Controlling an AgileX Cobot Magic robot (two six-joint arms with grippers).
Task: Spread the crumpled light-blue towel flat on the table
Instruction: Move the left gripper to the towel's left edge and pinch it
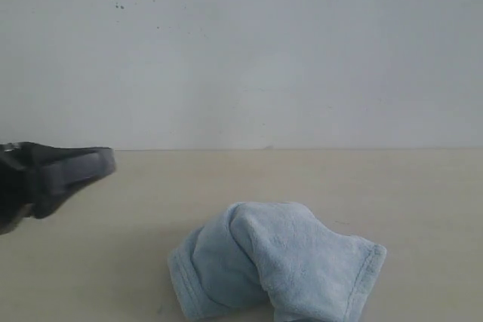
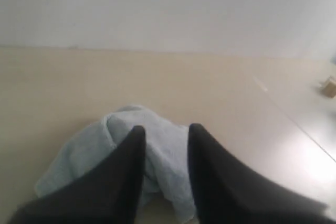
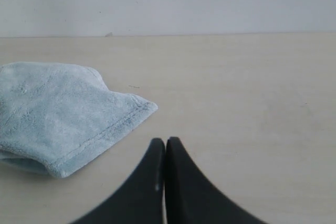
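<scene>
The pale-blue towel (image 1: 275,262) lies crumpled in a folded heap on the beige table (image 1: 392,186), near its front edge, with a stitched hem showing on its right side. My left gripper (image 1: 106,164) hovers at the left of the exterior view, well apart from the towel. In the left wrist view this gripper (image 2: 166,129) is open, and the towel (image 2: 84,150) shows beyond and between its dark fingers (image 2: 123,166). My right gripper (image 3: 165,141) is shut with nothing in it, over bare table (image 3: 252,103) beside the towel's hemmed corner (image 3: 68,114). It is outside the exterior view.
A white speckled wall (image 1: 241,50) rises behind the table's far edge. A small tan object (image 2: 329,86) sits far off at the edge of the left wrist view. Bare table surface lies left, right and behind the towel.
</scene>
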